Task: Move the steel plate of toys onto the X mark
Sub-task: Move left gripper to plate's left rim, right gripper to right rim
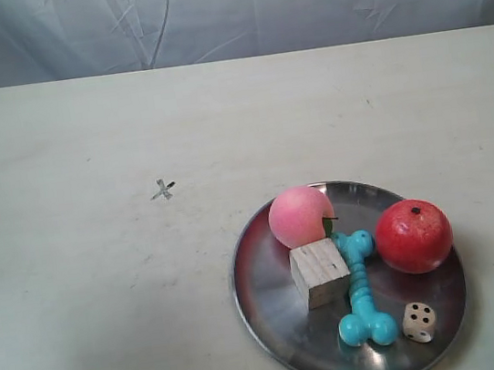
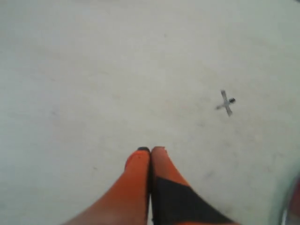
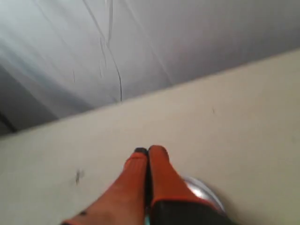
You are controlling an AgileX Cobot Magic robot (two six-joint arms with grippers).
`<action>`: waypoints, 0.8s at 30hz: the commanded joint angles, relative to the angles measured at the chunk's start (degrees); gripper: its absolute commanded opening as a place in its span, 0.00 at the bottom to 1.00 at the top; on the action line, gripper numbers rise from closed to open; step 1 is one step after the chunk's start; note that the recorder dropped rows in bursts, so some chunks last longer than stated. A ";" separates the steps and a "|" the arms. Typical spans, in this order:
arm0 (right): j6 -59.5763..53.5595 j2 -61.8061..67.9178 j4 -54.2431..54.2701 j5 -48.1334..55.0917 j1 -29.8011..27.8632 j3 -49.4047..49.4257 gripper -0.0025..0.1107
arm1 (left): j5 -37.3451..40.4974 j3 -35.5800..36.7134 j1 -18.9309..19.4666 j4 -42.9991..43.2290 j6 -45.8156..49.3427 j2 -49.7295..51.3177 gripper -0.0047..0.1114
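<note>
While the plate [image 1: 268, 303] (toys [image 1: 320, 271] aboard) sits lower right, apart from the X [image 1: 164, 189], my left pincer [image 2: 150, 151] and right pincer [image 3: 147, 150] clench nothing.

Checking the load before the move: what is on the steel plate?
On the steel plate lie a peach, red fruit, wooden cube, turquoise bone and die. Plate surface beneath them is hidden.
</note>
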 commanded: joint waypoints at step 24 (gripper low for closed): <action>1.68 45.77 -4.16 21.97 -0.27 -9.17 0.02 | 34.60 -3.34 -0.31 -62.22 69.36 34.13 0.09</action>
